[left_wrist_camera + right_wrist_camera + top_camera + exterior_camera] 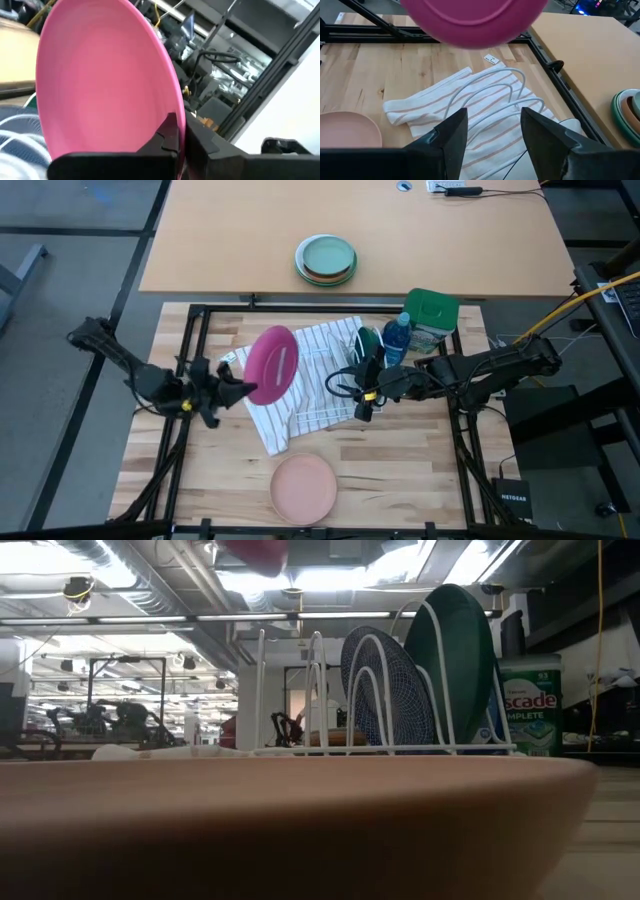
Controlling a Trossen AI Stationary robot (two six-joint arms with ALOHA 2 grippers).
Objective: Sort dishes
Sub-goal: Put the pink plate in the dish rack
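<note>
My left gripper is shut on the magenta plate, held high over the striped towel; the plate also shows in the left wrist view and the right wrist view. The dark green plate and a blue dish stand on edge in the white wire rack. The salmon-pink plate lies flat on the table near its front edge. My right gripper is open and empty over the rack's wires, to the right of the magenta plate. My left gripper pinches the magenta plate's rim between its two fingers, one finger on the plate's face and one behind it. The fingers come from the table's left side. The plate is lifted clear of towel and rack, standing steeply on edge.
A blue bottle and a green detergent box stand at the rack's far right. Stacked mint-green plates sit on the far table. A black frame runs around the wooden table.
</note>
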